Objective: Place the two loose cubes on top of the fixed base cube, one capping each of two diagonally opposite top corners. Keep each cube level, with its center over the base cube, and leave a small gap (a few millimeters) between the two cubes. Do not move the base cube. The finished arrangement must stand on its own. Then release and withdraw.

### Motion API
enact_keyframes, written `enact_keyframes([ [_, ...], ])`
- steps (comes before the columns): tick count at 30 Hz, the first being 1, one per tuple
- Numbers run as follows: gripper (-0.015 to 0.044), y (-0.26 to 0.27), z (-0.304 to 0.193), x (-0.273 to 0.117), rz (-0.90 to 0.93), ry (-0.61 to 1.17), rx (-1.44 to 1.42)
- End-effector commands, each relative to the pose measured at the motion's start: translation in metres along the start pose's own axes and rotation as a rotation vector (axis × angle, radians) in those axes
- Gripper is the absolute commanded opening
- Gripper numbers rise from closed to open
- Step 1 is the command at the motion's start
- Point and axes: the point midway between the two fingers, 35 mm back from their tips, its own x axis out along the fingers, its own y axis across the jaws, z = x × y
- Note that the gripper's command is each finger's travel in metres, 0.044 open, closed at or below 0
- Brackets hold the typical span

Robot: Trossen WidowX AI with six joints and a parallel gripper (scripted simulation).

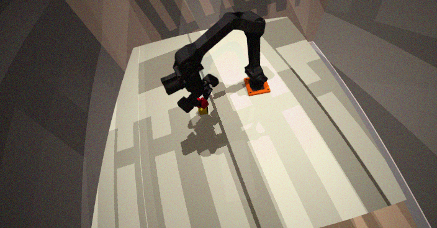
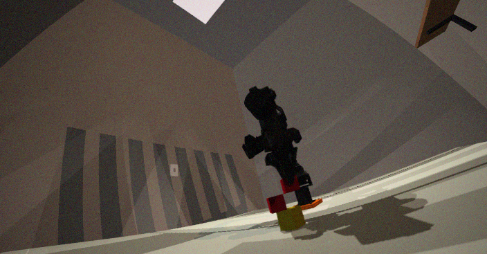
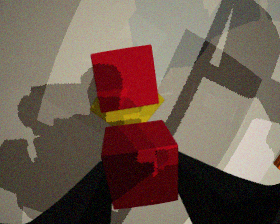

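Pincer (image 1: 202, 99) (image 2: 290, 184) (image 3: 140, 164) pinching one red cube (image 1: 202, 102) (image 2: 289, 185) (image 3: 141, 167) above the yellow base (image 1: 203, 110) (image 2: 291, 219) (image 3: 128, 114) — probably to cap the corner opposite its seated twin (image 2: 277, 203) (image 3: 125, 77).

- black, angular, segmented arm (image 1: 214, 39) (image 2: 273, 129) with chunky rounded joints
- bright orange square base plate (image 1: 266, 91) (image 2: 319, 201), small dark holes at its corners
- black, tapering tool fingers
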Motion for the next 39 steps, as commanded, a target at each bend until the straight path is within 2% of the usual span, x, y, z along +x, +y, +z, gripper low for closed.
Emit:
enact_keyframes([
  [1,0.0105,0.0,0.0,0.001,0.001,-0.003,-0.004],
  [18,0.0105,0.002,0.001,0.029,0.002,-0.003,-0.004],
  [39,0.0105,0.002,0.001,0.03,0.002,-0.003,-0.003],
])
